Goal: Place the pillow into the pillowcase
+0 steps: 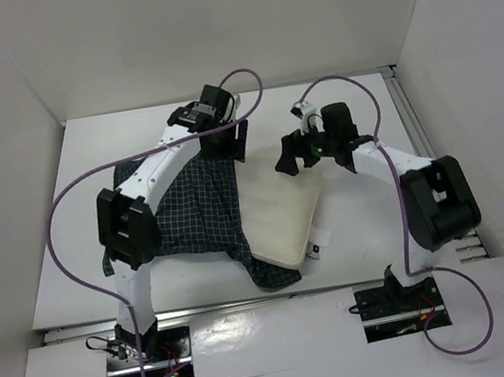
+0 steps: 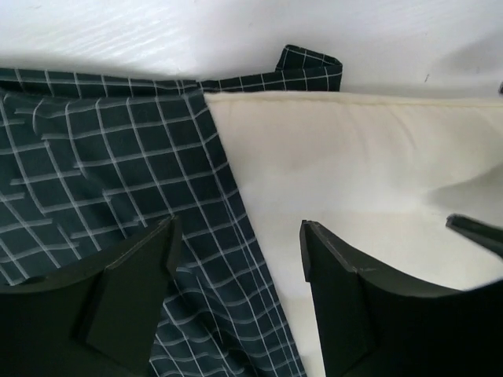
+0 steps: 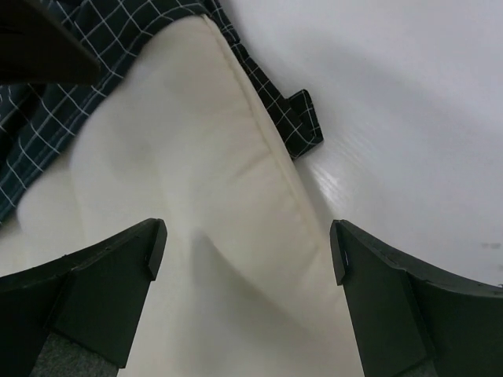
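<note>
**Open fingers waiting at the pillowcase mouth**

The left gripper [image 2: 240, 236] is hovering with its jaws spread and empty, straddling the hem where dark cloth meets cream. The pillowcase [image 1: 187, 210], floppy and wrinkled with a fine white check, is lying flat beneath that arm, its mouth facing right. The pillow [image 1: 282, 222], plump and smooth, is sitting partly on the lower layer, long axis running roughly near to far. The right gripper [image 3: 247, 236] is hanging wide open just above the pillow's far end, likely placing it better for pushing leftward.
</note>
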Tool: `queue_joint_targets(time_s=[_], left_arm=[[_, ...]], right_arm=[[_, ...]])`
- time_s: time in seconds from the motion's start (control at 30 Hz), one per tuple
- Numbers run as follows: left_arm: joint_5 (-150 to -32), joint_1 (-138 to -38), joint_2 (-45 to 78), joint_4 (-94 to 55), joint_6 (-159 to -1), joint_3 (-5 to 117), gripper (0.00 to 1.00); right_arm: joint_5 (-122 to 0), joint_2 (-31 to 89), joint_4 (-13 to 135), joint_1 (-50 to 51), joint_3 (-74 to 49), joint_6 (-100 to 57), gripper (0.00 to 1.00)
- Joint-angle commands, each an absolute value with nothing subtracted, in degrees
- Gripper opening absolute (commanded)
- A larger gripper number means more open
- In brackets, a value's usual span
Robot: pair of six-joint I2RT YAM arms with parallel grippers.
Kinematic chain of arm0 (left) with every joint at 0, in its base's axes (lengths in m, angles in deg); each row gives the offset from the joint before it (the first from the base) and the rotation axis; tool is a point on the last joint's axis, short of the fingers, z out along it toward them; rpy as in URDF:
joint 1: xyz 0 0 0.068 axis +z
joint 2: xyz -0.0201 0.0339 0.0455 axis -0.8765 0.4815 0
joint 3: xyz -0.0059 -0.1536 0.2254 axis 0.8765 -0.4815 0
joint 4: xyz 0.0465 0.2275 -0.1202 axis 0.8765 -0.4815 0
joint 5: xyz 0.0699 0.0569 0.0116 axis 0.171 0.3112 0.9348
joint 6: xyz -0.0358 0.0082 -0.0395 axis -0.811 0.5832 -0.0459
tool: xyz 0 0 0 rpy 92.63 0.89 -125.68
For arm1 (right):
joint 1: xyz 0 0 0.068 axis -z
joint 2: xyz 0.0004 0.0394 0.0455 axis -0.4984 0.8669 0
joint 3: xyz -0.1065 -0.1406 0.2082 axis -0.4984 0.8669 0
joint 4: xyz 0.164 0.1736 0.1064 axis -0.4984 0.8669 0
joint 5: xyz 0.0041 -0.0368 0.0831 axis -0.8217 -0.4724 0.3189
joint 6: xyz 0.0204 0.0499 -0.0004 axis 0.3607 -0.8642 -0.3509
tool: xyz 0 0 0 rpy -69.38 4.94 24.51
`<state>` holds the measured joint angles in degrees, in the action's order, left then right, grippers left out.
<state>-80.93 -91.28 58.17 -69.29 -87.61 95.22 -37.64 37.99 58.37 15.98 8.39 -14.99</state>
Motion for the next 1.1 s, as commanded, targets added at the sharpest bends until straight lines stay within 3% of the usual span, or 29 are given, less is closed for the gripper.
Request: queue_joint_targets(time_s=[0.0,0.17,0.27,0.4,0.47,0.53,0.57,0.6,0.63,0.73,0.77,0.8,0.93,1.07], left_arm=[[-80.3,-90.7,61.4,-77.6,-82.5,102.6,0.78],[-77.3,-90.7,64.9,-78.7,-82.5,100.3,0.75],[-71.4,-91.3,66.8,-80.7,-83.8,100.8,0.66],[-73.3,-91.3,68.9,-80.7,-83.8,101.4,0.61],[-74.0,-91.9,70.0,-80.7,-83.2,101.4,0.5],[-74.7,-92.6,71.4,-80.7,-83.2,101.9,0.28],[-73.5,-92.6,71.4,-80.7,-83.2,101.9,0.0],[-73.4,-93.1,71.4,-80.7,-83.2,102.8,0.0],[-72.7,-93.6,71.4,-80.7,-83.2,102.8,0.0],[-70.9,-94.3,70.1,-79.4,-83.2,105.2,0.0],[-70.9,-95.0,68.4,-78.7,-83.2,106.6,0.0],[-70.9,-95.8,67.4,-77.9,-83.2,107.2,0.0],[-72.3,-97.3,62.5,-74.3,-82.0,109.5,0.0],[-77.9,-97.9,60.1,-73.0,-80.3,112.5,0.0]], right_arm=[[-20.0,43.9,59.6,18.8,1.2,-3.8,0.98],[-11.7,51.1,59.2,20.3,-2.0,-1.9,0.98],[-11.1,52.3,55.6,20.3,-1.3,-2.6,0.99],[-9.6,54.5,56.1,20.3,-1.8,-2.6,0.99],[-8.9,55.8,56.1,20.3,-1.8,-2.6,0.99],[-9.5,56.4,56.1,19.7,-1.8,-2.6,0.94],[-9.5,56.4,56.1,19.7,-2.3,-2.6,0.9],[-9.0,56.4,57.0,19.2,-2.9,-2.1,0.81],[-8.9,57.0,57.6,18.5,-2.9,-2.1,0.64],[-9.7,57.6,59.2,16.7,-4.1,-0.8,0.37],[-10.3,58.2,59.2,16.7,-4.6,-0.7,0.04],[-10.9,58.2,58.3,16.1,-4.1,-2.3,0.0],[-15.8,54.1,52.9,12.6,-0.8,-4.9,0.0],[-21.7,46.0,37.0,8.9,8.1,-11.8,0.0]])
